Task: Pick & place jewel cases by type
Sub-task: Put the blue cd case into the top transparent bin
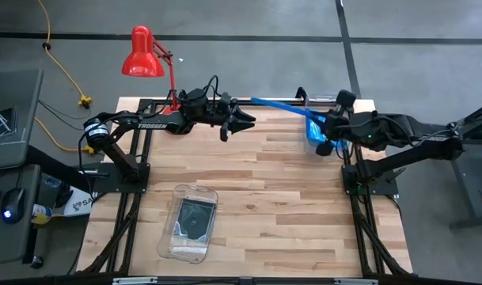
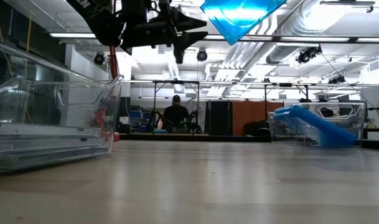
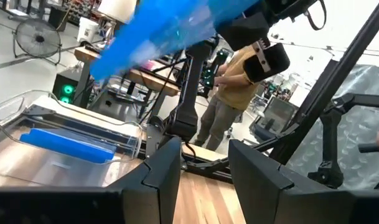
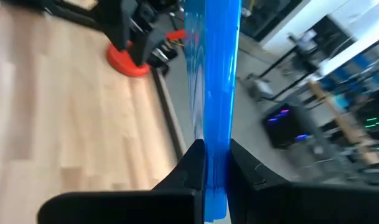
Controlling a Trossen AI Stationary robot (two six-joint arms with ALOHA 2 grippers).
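Nearest to you on the table point(image 1: 304, 229) sits the clear bin point(image 1: 190, 223) with a dark jewel case point(image 1: 195, 217) lying flat inside it, so you can judge the dark sort at least begun; whether a second dark case lies under it you cannot tell from these views. No loose cases show on the bare wood around it. Farther back, at the right rear edge, the second clear bin point(image 2: 313, 126) holds a blue jewel case point(image 2: 320, 127) leaning at a slant against its wall, and the left wrist view also shows blue lying in that bin, so the blue sort is under way too. Above that corner your right gripper point(image 4: 214, 163) is clamped tight on the edge of another blue case point(image 4: 213, 81), carrying it high in the air, clear of the table and not yet in the bin; that case is the step in hand, and it remains to be lowered in beside the others. Your left gripper point(image 1: 241, 123) hangs over the rear middle of the table, its fingers point(image 3: 161, 177) partly apart with nothing between them.
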